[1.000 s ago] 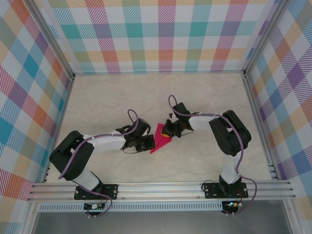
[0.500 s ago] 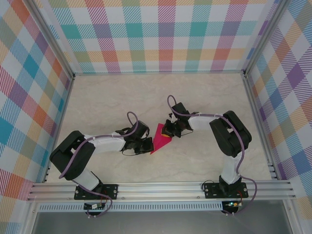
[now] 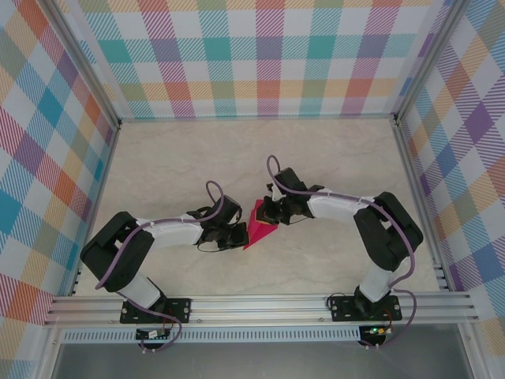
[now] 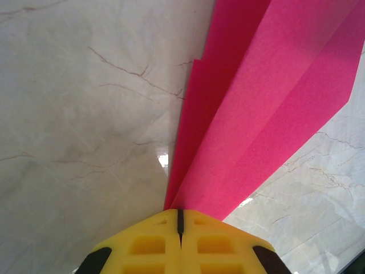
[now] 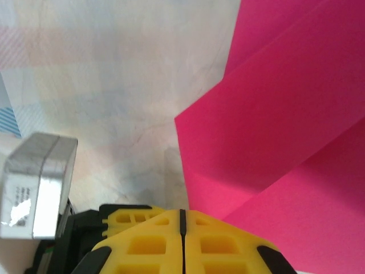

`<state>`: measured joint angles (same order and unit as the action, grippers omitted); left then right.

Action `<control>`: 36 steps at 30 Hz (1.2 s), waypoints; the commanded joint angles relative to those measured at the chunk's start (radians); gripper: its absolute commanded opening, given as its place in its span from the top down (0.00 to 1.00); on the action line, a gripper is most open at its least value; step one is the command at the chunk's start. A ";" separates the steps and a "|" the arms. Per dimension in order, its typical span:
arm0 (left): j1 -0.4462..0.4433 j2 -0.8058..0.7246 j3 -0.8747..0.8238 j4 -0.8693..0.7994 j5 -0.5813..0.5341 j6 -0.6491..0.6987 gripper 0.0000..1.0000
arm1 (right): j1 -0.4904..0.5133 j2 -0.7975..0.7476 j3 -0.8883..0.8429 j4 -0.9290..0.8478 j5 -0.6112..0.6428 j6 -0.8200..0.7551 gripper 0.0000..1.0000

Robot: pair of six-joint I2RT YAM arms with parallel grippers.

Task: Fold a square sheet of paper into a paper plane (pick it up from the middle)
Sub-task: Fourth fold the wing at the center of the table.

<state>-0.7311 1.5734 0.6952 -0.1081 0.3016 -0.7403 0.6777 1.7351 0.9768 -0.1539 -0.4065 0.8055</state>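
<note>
Creased magenta paper plane point(image 3: 257, 227) over table point(image 3: 181, 158) centre

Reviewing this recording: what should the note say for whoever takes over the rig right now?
Left gripper: jaws shut on the narrow end of the pink paper.
Right gripper: jaws shut, apparently pinching the paper's opposite edge.
Paper: held between both grippers at mid-table.
Done: several folds are in, and layered flaps taper toward the left gripper.
Left: flaps fan open, so the final folds into a dart look unfinished.

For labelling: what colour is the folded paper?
The folded paper is plain magenta-pink, clearest in the left wrist view.
</note>
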 commanded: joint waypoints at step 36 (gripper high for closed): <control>-0.011 0.042 -0.032 -0.137 0.005 0.031 1.00 | -0.159 0.208 0.041 0.010 0.028 -0.149 0.95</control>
<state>-0.7311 1.5776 0.6971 -0.1116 0.3023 -0.7353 0.5682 1.9003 0.9989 -0.1257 -0.4988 0.6975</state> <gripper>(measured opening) 0.046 0.048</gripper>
